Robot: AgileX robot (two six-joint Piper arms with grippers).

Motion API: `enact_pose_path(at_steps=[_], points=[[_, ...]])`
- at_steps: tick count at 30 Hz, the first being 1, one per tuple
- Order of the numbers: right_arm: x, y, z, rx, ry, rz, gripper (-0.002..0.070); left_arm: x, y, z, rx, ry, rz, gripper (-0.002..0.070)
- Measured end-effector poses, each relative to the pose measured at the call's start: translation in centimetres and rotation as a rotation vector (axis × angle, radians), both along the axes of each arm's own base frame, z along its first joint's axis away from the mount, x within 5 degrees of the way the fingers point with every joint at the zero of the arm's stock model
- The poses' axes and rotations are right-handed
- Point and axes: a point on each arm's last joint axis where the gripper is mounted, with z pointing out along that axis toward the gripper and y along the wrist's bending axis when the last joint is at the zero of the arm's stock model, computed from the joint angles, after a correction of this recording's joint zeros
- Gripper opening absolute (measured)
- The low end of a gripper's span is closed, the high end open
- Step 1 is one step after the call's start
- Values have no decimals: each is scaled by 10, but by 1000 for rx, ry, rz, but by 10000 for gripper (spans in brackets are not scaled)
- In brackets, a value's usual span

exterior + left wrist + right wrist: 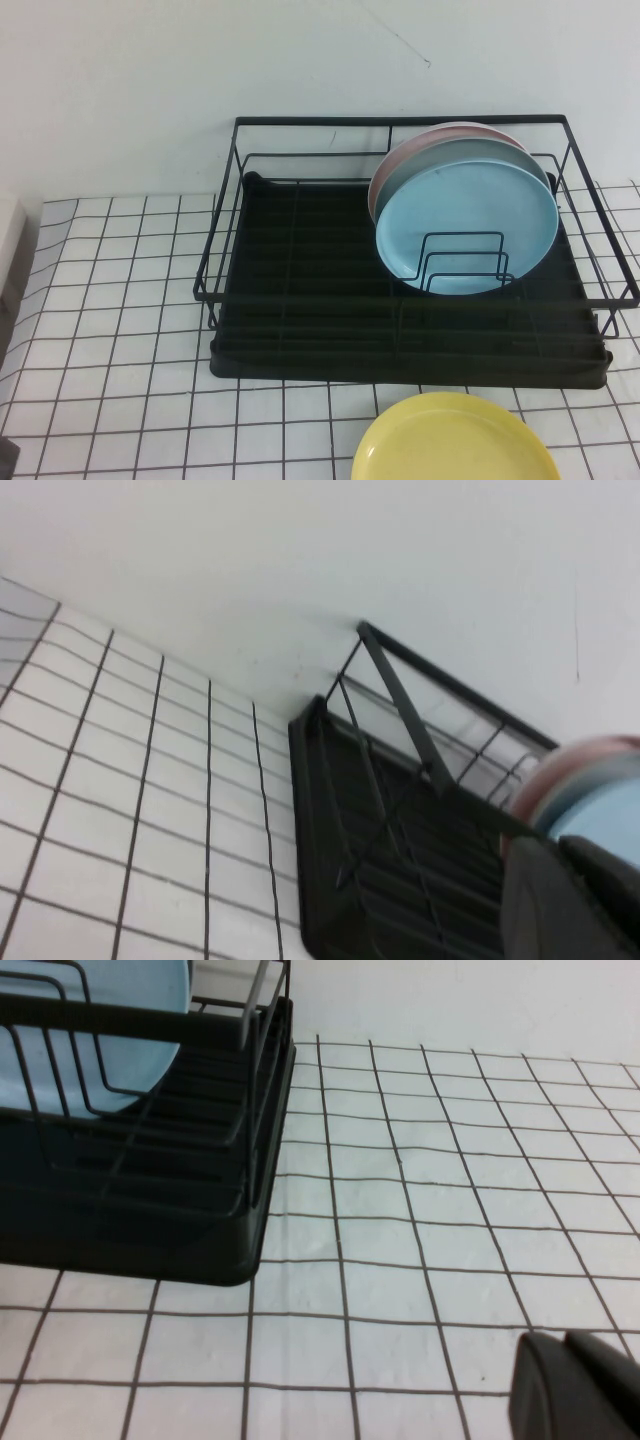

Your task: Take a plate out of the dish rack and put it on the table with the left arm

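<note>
The light sky-blue plate (467,225) stands upright on its edge among the wire dividers at the right of the black dish rack (300,330). A grey-blue plate and a pink plate lean behind it. Only a bit of my left gripper shows in the high view, at the lower left edge. In the left wrist view my left gripper (555,845) is shut and empty, off the rack's (400,810) left side, with the plate (610,805) well beyond its tips. In the right wrist view my right gripper (565,1338) is shut and empty, low over the table (450,1210) to the right of the rack (150,1220) and the plate (120,1020).
A yellow plate (455,445) lies flat on the gridded table (120,300) in front of the rack. A white wall rises right behind the rack. A pale object (10,250) stands at the table's far left edge.
</note>
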Motion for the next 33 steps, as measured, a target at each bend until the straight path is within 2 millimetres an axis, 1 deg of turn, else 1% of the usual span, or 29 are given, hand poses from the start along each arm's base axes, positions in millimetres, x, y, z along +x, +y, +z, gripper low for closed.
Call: enact_pose_path(at_steps=[6,8,11,13,14,15,17,19,23,26,28,29,31,33], points=[[0,0,0,0,0,0,-1,0,1,1,-45,-5,10,-3],[0,0,0,0,0,0,-1,0,-2,8,-36,7,-26,-3],[0,0,0,0,0,0,-1,3,-9,33,32,47,-97,-3],[0,0,0,0,0,0,-1,8,-14,54,112,96,-162,-3],[0,0,0,0,0,0,-1,11,-17,62,153,125,-200,-3],[0,0,0,0,0,0,-1,18,-20,74,208,157,-238,-3],[0,0,0,0,0,0,-1,29,-26,91,300,185,-316,-3],[0,0,0,0,0,0,-1,45,-32,107,407,212,-409,-3],[0,0,0,0,0,0,-1,87,-44,127,540,238,-577,-3],[0,0,0,0,0,0,-1,125,-53,139,592,225,-682,-3],[0,0,0,0,0,0,-1,154,-60,144,618,206,-743,-3],[0,0,0,0,0,0,-1,167,-64,143,625,205,-772,-3],[0,0,0,0,0,0,-1,196,-76,144,659,186,-832,-3],[0,0,0,0,0,0,-1,218,-92,146,687,159,-898,-3]])
